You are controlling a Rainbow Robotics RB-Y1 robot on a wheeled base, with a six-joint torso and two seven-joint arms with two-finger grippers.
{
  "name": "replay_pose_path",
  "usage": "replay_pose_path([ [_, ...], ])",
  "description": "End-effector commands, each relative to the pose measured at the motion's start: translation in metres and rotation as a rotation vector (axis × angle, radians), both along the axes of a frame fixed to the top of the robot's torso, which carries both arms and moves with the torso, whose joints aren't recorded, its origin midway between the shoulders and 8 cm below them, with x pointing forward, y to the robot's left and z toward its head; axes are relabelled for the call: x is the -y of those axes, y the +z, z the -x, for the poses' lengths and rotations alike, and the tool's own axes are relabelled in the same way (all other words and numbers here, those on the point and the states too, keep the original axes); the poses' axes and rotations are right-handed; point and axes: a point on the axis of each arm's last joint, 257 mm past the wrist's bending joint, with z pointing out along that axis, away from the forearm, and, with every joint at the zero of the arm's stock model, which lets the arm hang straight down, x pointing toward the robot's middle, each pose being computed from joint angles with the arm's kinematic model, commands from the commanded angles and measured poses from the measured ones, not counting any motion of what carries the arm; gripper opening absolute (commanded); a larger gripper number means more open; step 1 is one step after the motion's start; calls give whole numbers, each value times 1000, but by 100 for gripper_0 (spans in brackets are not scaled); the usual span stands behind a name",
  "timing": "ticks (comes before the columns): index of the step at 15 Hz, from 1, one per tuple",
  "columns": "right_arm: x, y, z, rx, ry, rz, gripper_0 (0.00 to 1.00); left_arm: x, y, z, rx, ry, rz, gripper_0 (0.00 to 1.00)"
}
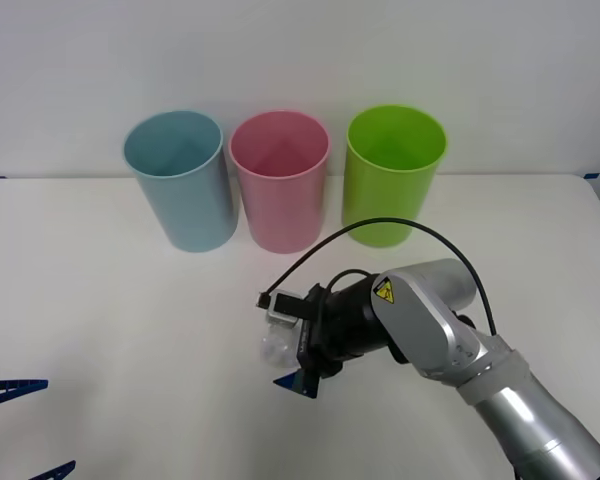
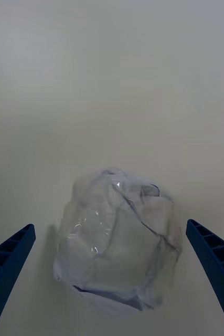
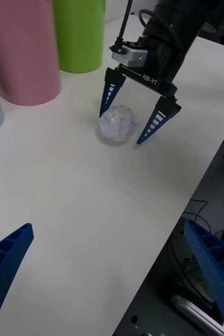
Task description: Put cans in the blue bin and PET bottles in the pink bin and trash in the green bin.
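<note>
Right gripper jaws apart around one trash ball (three bins behind).

Bright, even light; soft faint shadows; close views slightly blurred.

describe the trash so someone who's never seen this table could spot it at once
On the white table, in front of the pink bin, the right claw stands open. Between its fingers lies the trash: a small crumpled ball of see-through film, far smaller than the bins.
</note>
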Motion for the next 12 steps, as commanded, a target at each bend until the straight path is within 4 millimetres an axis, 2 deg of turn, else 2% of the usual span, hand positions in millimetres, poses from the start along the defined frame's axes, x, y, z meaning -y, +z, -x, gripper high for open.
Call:
replay_pose_path([
  [1, -1, 1, -3, 18, 0, 2, 100, 0, 0, 0, 0, 0, 0, 100],
  [7, -2, 0, -4, 24, -6, 4, 100, 0, 0, 0, 0, 0, 0, 100],
  [8, -2, 0, -4, 25, -3, 5, 52, 0, 0, 0, 0, 0, 0, 100],
  [9, -3, -1, -4, 26, -1, 7, 0, 0, 0, 0, 0, 0, 0, 100],
  [12, -1, -2, -8, 50, -7, 18, 0, 0, 0, 0, 0, 0, 0, 100],
])
